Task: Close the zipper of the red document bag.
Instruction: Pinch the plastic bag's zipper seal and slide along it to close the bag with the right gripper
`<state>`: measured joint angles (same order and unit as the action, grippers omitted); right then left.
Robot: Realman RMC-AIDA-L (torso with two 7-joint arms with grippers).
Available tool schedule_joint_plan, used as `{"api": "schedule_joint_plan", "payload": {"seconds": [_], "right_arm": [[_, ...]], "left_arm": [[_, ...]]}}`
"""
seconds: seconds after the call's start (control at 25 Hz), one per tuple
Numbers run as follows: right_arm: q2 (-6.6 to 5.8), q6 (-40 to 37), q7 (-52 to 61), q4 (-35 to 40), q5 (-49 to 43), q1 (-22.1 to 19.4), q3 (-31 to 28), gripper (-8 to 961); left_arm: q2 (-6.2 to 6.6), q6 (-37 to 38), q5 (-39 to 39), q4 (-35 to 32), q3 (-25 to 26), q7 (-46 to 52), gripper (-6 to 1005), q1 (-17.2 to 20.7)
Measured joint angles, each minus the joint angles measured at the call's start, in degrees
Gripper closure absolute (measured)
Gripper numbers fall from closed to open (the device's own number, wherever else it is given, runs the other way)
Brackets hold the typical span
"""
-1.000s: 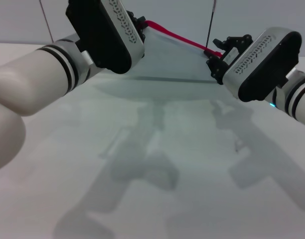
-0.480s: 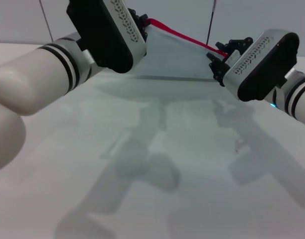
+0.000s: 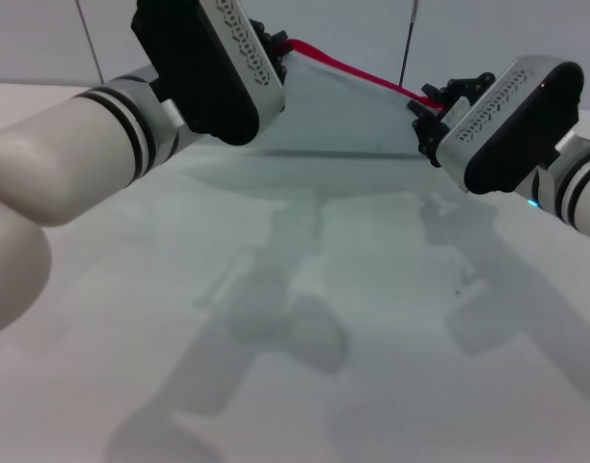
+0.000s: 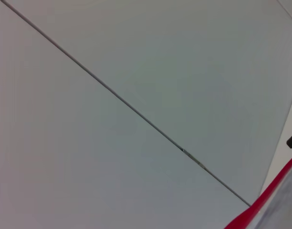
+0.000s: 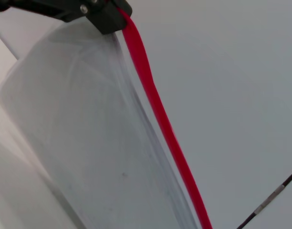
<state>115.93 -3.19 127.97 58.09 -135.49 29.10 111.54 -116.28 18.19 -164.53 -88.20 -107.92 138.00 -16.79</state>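
Zipper point(image 3: 358, 71): both ends hidden behind left gripper point(image 3: 276, 58) and right gripper point(image 3: 425, 106); slider undetectable. Red document bag point(image 3: 338, 116): corners covered.

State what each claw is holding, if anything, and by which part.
Only the left claw holds the red document bag off the table, at one end of the zipper; the right claw is still open around the other end.

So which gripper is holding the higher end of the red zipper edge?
The left gripper: the zipper runs downward from it to the right gripper, which is still open around the lower end of the red document bag.
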Motion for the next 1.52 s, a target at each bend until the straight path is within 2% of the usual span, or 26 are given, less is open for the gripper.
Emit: {"api": "schedule_joint_plan", "payload": {"seconds": [0.24, 0.44, 0.84, 1.52], "right_arm": [[0.00, -0.10, 0.35, -0.26, 0.11, 0.19, 0.32, 742], [0.00, -0.32, 0.36, -0.20, 0.14, 0.29, 0.51, 854], [0.00, -0.33, 0.43, -1.05, 0.15, 0.44, -0.48, 874], [0.00, 0.10, 0.06, -7.41, -0.27, 0.95, -8.92, 876]], "left_arm": [[0.00, 0.16, 0.00, 0.25, -0.01, -0.01, 940, -0.11], [0.00, 0.25, 0.00, 0.54, 0.00, -0.01, 940, -0.26], [0.01, 0.09, 0.00, 0.78, 0.17, -0.01, 939, -0.07], [0.00, -0.17, 0.00, -1.89, 1.16, -1.15, 938, 3.43]]}}
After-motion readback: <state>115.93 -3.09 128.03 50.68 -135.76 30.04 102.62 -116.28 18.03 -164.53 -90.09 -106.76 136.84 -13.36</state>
